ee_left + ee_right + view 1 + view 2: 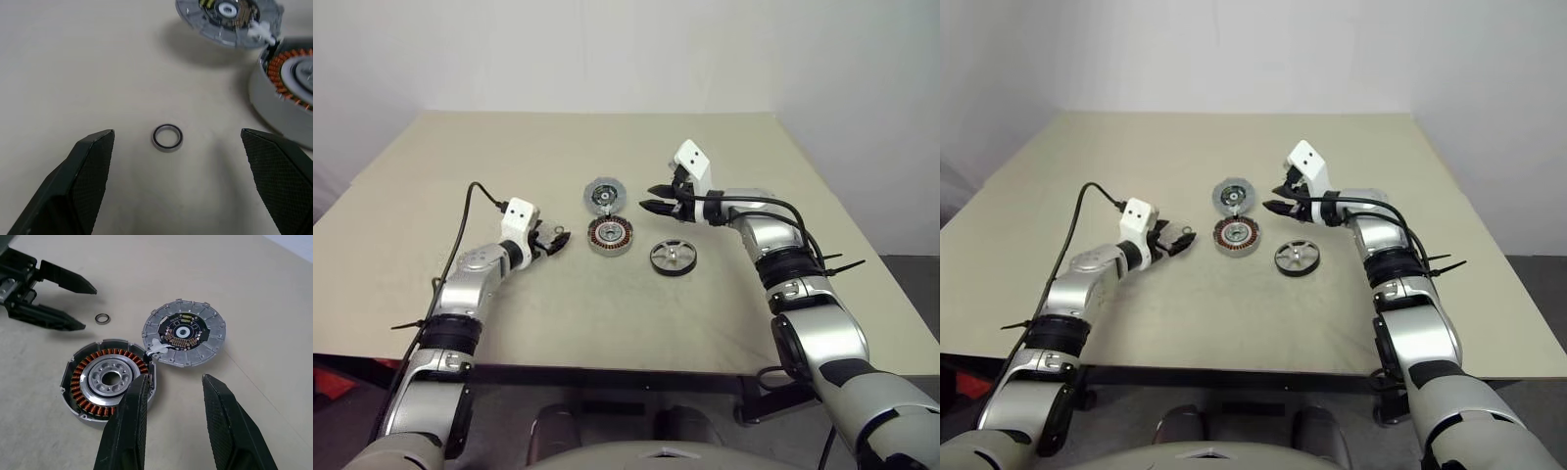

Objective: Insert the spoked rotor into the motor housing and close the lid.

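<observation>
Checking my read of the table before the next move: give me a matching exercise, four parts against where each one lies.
Things:
1. spoked rotor
2. motor housing
3. lid
4. small ring

Places:
A. between the left gripper's open fingers
B. on the far side of the housing, inner face up
C. middle of the group, copper windings showing
D. nearest the right arm, flat on the table

Pairs: 1-D, 2-C, 3-B, 4-A

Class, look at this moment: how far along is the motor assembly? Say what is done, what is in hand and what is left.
Done: nothing assembled yet. The motor housing sits open, windings showing, and the lid lies open beside it.
In hand: nothing. The left gripper is open around a small ring on the table; the right gripper hovers empty near the lid.
Left: the spoked rotor must go in, then the lid closed.
</observation>
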Tool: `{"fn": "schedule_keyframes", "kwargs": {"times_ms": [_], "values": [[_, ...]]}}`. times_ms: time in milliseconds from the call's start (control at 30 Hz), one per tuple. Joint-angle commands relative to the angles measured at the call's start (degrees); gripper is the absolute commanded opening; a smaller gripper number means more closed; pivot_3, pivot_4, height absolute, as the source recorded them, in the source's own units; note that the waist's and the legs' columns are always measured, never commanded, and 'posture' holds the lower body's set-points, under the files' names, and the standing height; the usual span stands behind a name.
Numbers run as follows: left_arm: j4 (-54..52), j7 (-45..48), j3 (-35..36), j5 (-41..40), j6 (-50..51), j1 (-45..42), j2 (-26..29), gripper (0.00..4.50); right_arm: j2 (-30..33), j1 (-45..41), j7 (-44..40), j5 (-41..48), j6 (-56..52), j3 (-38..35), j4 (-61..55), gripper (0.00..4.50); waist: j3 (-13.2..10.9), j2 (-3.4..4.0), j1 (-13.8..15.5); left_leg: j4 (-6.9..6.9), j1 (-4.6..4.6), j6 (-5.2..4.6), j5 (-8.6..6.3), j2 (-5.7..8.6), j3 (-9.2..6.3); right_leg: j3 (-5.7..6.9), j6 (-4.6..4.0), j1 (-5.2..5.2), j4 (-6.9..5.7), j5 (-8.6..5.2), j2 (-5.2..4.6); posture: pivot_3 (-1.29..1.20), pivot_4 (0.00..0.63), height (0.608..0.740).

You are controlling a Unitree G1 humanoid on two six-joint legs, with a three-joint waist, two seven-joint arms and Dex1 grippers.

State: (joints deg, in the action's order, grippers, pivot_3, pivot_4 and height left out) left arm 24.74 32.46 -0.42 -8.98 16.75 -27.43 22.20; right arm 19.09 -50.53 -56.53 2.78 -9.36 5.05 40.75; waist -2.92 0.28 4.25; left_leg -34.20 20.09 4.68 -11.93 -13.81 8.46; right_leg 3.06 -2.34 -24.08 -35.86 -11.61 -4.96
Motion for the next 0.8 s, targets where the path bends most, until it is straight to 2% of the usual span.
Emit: {"fn": "schedule_keyframes", "kwargs": {"times_ms": [33,200,367,533,800], "values": [[0.8,0.4,-0.9,2.5,-3.8,-2.1,0.9,4.37,-0.2,-2.1,0.8,1.5,0.8,-1.3,-1.7,1.95,0.0,0.0,0.0,0.0,0.0,0.0,0.0,0.0,0.0,0.0,0.0,0.0,0.0,0.0,0.0,0.0,0.0,0.74],[5.5,-1.0,-0.9,4.9,-12.5,-2.6,0.5,4.37,-0.4,-2.4,1.2,1.7,1.1,-1.4,-1.3,1.95,0.0,0.0,0.0,0.0,0.0,0.02,0.01,0.0,0.0,0.0,0.0,0.0,-0.01,0.0,0.0,0.0,0.0,0.74],[12.3,-2.7,1.6,3.3,-18.5,-3.9,-1.9,4.37,-0.4,-2.6,1.2,1.9,1.1,-1.5,-1.4,1.95,0.0,0.0,0.2,0.0,0.01,0.02,0.01,0.02,0.0,0.0,0.0,0.0,0.0,0.0,-0.01,0.0,0.0,0.74],[17.5,-2.6,4.0,1.3,-19.9,-5.2,-4.6,4.37,-0.2,-2.7,1.2,2.3,1.1,-1.5,-1.6,1.95,0.0,0.0,0.4,0.0,0.0,0.03,0.02,0.01,0.0,0.0,0.01,0.0,-0.01,0.0,-0.01,0.0,0.0,0.74],[20.7,-1.3,2.5,2.8,-14.9,-7.9,-5.2,4.37,-0.1,-2.7,1.7,2.5,1.6,-1.5,-1.1,1.95,0.0,0.0,0.7,0.01,-0.01,0.04,0.02,0.01,0.0,0.0,0.01,0.0,-0.01,0.0,-0.01,0.0,0.0,0.74]]}}
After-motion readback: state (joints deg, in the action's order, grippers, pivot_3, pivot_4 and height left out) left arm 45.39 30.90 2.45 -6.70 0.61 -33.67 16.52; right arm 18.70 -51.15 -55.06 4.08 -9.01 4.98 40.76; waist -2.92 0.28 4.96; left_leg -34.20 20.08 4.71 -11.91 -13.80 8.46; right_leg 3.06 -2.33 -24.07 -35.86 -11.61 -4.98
